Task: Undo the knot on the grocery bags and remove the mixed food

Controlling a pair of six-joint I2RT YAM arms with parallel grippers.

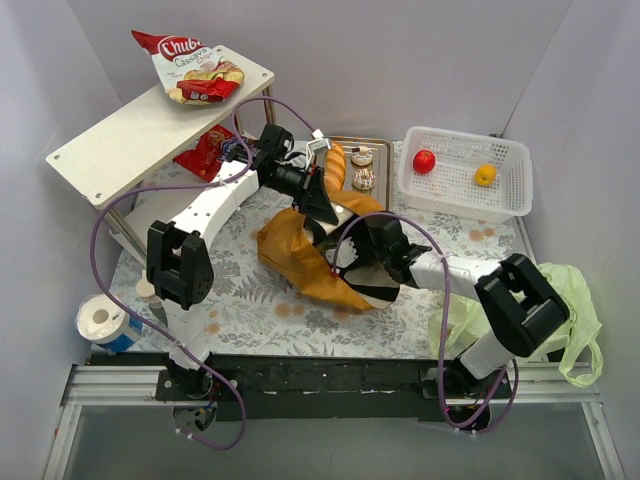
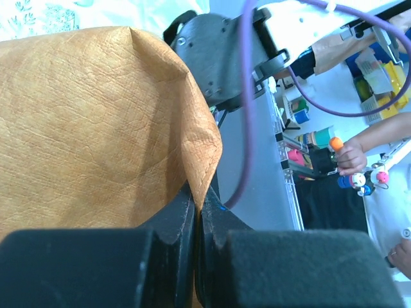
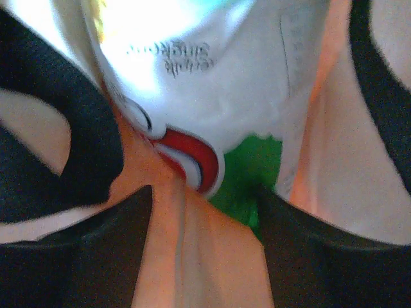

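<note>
Floral table (image 1: 250, 310) with orange tote (image 1: 290, 250), white basket (image 1: 455, 200), metal tray (image 1: 382, 168)

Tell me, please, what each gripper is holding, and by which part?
The left gripper pinches the orange tote by its edge. The right gripper is open around a white, red and green packet, apparently not gripping it.

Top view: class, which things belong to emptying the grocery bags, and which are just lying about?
Job: orange tote, green plastic bag, apple, orange, baguette, donuts, snack packets.
Lying about: white basket, paper roll, wooden shelf.
</note>
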